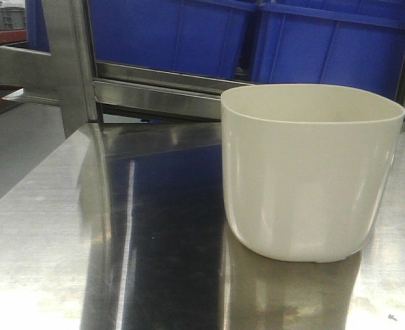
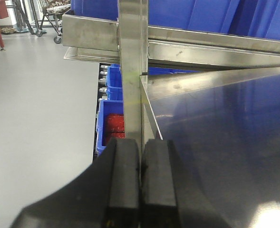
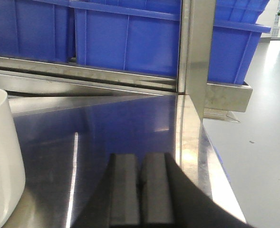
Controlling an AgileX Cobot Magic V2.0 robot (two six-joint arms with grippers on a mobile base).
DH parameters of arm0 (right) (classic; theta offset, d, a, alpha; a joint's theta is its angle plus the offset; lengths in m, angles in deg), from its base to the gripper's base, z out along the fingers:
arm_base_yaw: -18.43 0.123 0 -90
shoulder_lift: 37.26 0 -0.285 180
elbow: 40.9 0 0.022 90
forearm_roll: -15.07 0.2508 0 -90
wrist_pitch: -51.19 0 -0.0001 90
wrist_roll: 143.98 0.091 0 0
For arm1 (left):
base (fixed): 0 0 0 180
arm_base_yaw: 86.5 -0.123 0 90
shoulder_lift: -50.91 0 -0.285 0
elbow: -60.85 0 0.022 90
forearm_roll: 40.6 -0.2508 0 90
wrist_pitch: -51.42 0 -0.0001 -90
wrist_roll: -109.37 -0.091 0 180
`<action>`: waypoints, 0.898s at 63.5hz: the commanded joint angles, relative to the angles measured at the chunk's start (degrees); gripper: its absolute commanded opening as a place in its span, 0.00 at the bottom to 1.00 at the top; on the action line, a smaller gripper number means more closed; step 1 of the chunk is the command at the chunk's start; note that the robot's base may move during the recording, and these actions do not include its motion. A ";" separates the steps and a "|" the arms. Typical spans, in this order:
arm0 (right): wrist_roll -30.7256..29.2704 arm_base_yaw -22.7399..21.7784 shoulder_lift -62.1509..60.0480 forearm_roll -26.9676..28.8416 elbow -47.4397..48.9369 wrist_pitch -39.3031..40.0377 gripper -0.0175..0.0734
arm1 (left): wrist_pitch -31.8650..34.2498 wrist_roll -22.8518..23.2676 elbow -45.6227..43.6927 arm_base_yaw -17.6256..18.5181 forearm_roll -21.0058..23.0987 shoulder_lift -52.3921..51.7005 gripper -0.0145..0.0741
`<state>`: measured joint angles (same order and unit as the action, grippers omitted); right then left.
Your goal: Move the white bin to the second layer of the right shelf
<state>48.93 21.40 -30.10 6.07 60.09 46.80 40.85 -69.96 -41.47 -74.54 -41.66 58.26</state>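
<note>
Steel table [image 1: 51, 240], white bin [image 1: 305, 172] whole from front, left gripper [image 2: 140, 156] and right gripper [image 3: 140, 166] closed

We are seeing the white bin [image 1: 312, 179], a smooth cream-white rounded tub with a thin rim, standing upright on the shiny steel table [image 1: 64, 261], sitting toward its right side.
</note>
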 commanded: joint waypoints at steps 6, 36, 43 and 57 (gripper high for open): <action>-0.21 -0.21 -0.94 -0.71 0.06 5.01 0.26 | 4.95 0.26 1.56 0.13 -0.02 -0.79 0.26; -0.21 -0.21 -0.94 -0.71 0.06 5.01 0.26 | 4.95 0.26 1.56 0.13 -0.02 -0.79 0.26; -0.21 -0.21 -0.94 -0.71 0.06 5.01 0.26 | 4.95 0.26 1.56 0.13 -0.02 -0.79 0.26; -0.21 -0.21 -0.94 -0.71 0.06 5.35 0.26 | 4.95 0.26 1.56 0.13 -0.02 -0.79 0.26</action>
<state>48.93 21.40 -30.10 6.07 60.09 46.80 40.85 -69.96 -41.47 -74.54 -41.66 58.26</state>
